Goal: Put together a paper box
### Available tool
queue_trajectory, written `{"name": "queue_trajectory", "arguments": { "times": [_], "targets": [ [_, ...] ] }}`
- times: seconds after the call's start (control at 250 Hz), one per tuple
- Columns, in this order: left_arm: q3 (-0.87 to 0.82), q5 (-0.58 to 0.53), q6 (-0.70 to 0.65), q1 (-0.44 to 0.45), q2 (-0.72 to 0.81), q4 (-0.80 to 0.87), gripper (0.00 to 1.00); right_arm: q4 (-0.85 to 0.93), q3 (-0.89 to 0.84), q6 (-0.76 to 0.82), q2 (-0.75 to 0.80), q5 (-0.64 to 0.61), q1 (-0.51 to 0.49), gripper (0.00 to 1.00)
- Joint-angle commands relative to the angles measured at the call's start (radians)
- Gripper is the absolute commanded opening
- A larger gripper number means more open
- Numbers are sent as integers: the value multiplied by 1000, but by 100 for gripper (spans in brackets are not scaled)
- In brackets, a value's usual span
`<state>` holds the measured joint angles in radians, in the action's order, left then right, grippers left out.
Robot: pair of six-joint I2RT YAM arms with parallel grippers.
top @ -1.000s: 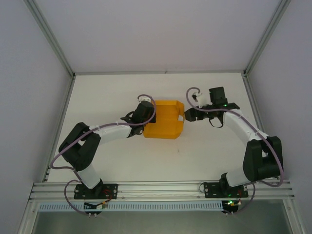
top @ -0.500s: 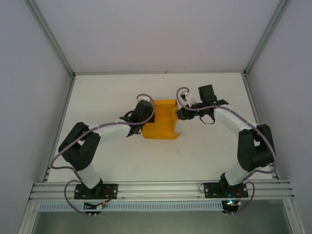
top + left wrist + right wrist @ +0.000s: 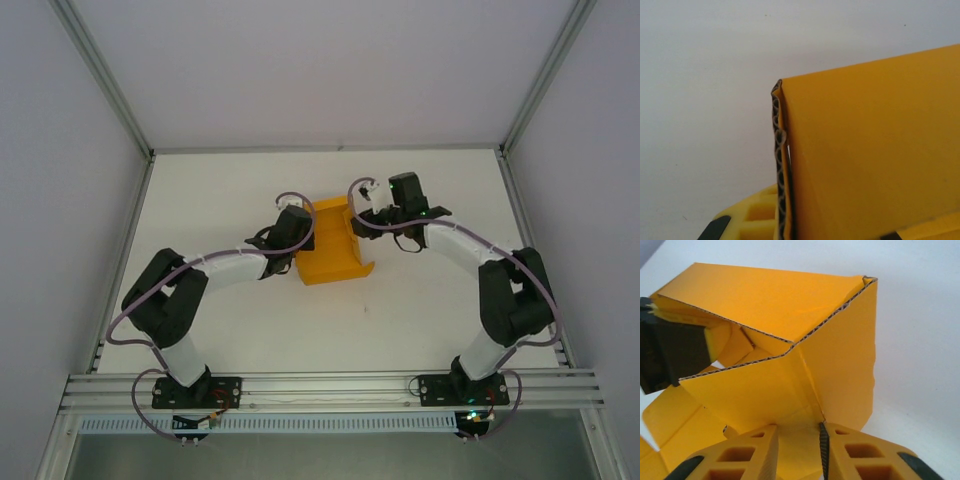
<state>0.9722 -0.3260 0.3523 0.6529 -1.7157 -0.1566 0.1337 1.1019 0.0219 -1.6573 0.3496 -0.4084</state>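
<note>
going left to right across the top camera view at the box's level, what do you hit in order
left arm → left gripper → paper box → right gripper → right arm

Bright, even, diffuse light. Faint soft shadow on white table [image 3: 430, 300] near orange-yellow card box [image 3: 335, 262]. Wrist close-ups slightly soft.

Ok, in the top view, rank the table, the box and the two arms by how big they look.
1. table
2. left arm and right arm: about alike, so not ranked against each other
3. box
</note>
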Motion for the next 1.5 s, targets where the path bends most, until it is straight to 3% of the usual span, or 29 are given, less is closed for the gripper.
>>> {"name": "queue_trajectory", "arguments": {
  "times": [0.0,0.124,0.18,0.303,0.387,0.495,0.547,0.687,0.783,0.886,1.05,1.206,1.413,1.493],
  "targets": [
    [43,131,-4,34,0,-70,0,-86,35,-14,-55,-25,-33,34],
    [57,68,11,35,-3,-18,0,-41,65,7,-67,11,-30,35],
    [57,46,17,35,-3,-2,0,4,82,-1,-64,59,-23,41],
    [-23,201,-46,29,33,-133,0,82,96,68,-64,173,-14,47],
    [-38,281,-69,21,61,-146,0,162,102,176,-66,260,-9,45],
    [-50,334,-93,20,92,-154,0,221,103,236,-57,275,-8,43],
    [-51,335,-93,19,102,-150,0,196,92,212,-47,239,-8,37],
    [-26,314,-84,19,95,-122,0,31,49,58,-26,6,-23,35],
    [-17,334,-72,21,76,-132,0,-114,4,-33,-19,-88,-51,29],
    [-3,331,-72,24,59,-123,0,-126,35,-79,-45,-171,-92,28],
    [12,263,-52,28,56,-102,0,-110,83,-111,-99,-446,-150,26],
    [17,211,-27,28,54,-79,0,-127,74,-175,-101,-472,-151,23],
    [30,134,10,27,53,-51,0,-202,12,-242,-69,-620,-152,14],
    [42,154,4,28,44,-36,0,-246,-23,-202,-65,-582,-152,27]
  ]
}}
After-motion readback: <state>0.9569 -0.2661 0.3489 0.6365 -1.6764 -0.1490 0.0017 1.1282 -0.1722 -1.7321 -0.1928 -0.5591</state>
